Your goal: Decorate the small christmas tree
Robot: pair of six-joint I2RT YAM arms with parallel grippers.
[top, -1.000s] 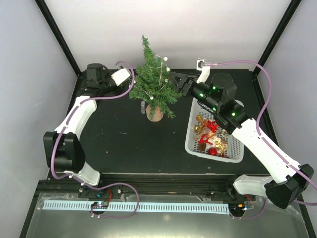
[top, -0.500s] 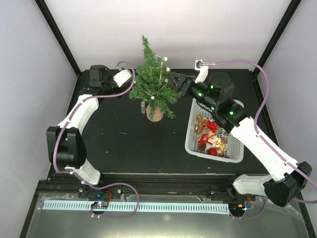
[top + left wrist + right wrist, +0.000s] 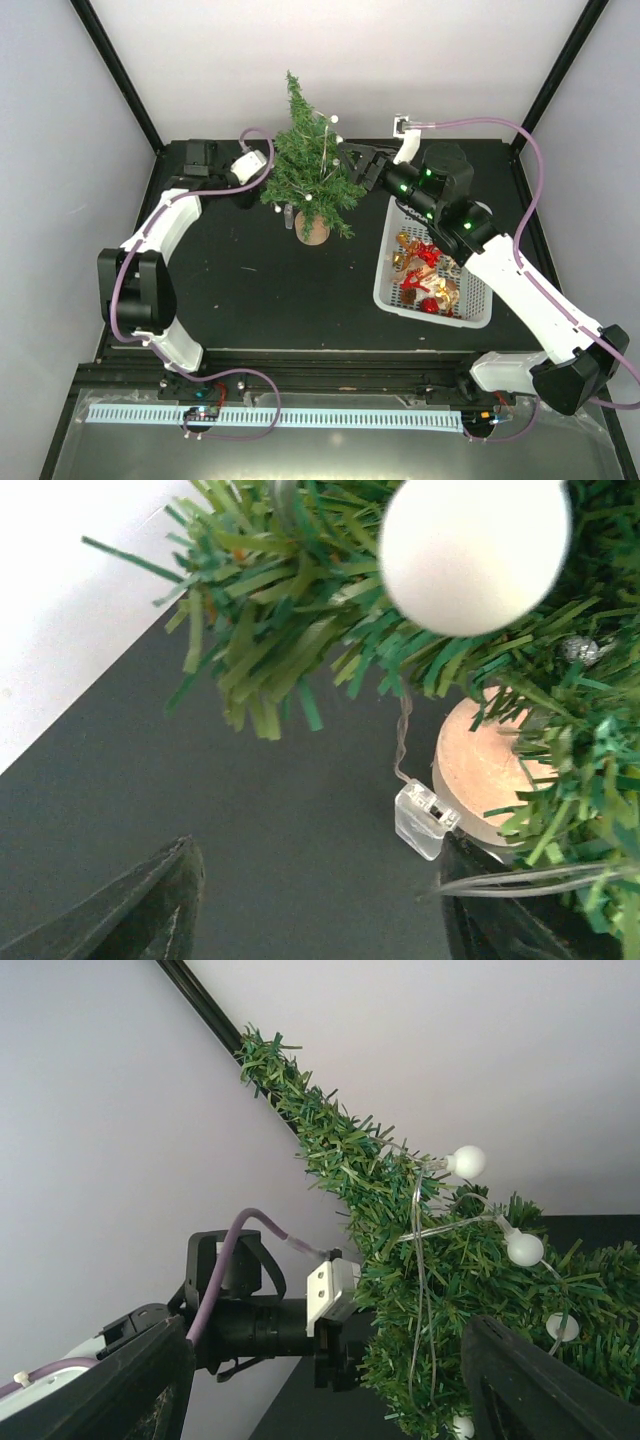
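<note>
The small christmas tree (image 3: 308, 165) stands upright at the back middle of the black table in a round brown pot (image 3: 312, 231). A thin wire with white bulbs (image 3: 467, 1162) is draped over its branches. My left gripper (image 3: 268, 190) is at the tree's lower left branches, open, with nothing between its fingers (image 3: 150, 910). In the left wrist view a white bulb (image 3: 475, 550) hangs above, and the string's clear plastic box (image 3: 425, 820) lies beside the pot (image 3: 485, 775). My right gripper (image 3: 347, 160) is open at the tree's right side, level with the upper branches (image 3: 430, 1260).
A white basket (image 3: 384, 290) with red and gold ornaments (image 3: 425, 270) sits to the right of the tree, under my right arm. White walls and black frame posts (image 3: 115, 70) close in the table at the back and sides.
My left gripper has opened and let go of the light wire, and its wrist has shifted slightly toward the tree. The right gripper has stayed in place by the tree.
</note>
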